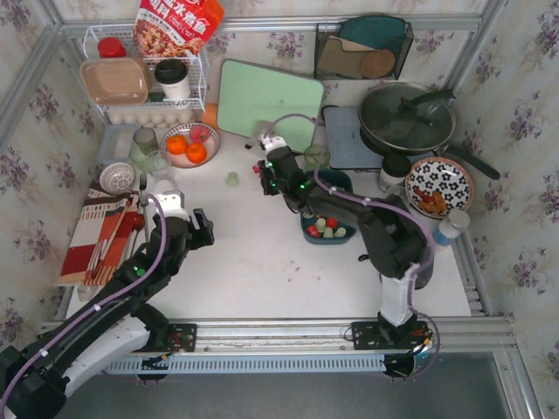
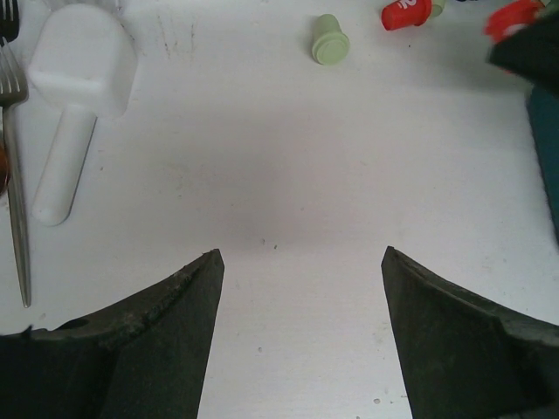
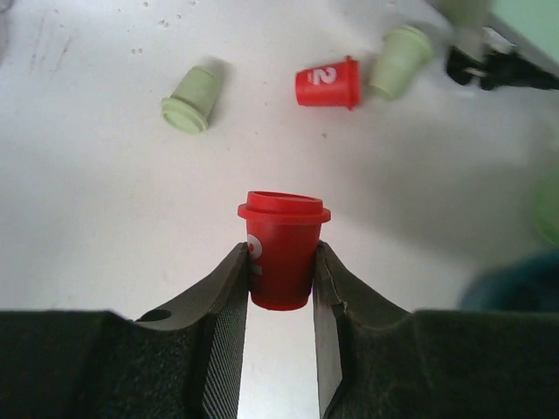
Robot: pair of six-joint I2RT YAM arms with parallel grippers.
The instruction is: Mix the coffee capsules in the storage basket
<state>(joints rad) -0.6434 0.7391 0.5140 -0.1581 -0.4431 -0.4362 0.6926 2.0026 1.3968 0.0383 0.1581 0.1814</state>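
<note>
My right gripper (image 3: 279, 262) is shut on an upright red coffee capsule (image 3: 281, 249), well above the white table. Beyond it lie a pale green capsule (image 3: 192, 100), a red one on its side (image 3: 327, 85) and another green one (image 3: 400, 61). From above, that gripper (image 1: 262, 170) sits left of the dark teal storage basket (image 1: 307, 234), which holds red and green capsules (image 1: 325, 227); the arm hides part of it. A lone green capsule (image 1: 232, 179) lies further left. My left gripper (image 2: 301, 253) is open over bare table, far from the green capsule (image 2: 329, 41).
A white scoop (image 2: 74, 87) and a fork (image 2: 13, 175) lie left of my left gripper, beside a striped cloth (image 1: 100, 236). Behind stand a bowl of oranges (image 1: 189, 144), a green cutting board (image 1: 269, 99), a lidded pan (image 1: 406, 116) and a patterned plate (image 1: 438, 186).
</note>
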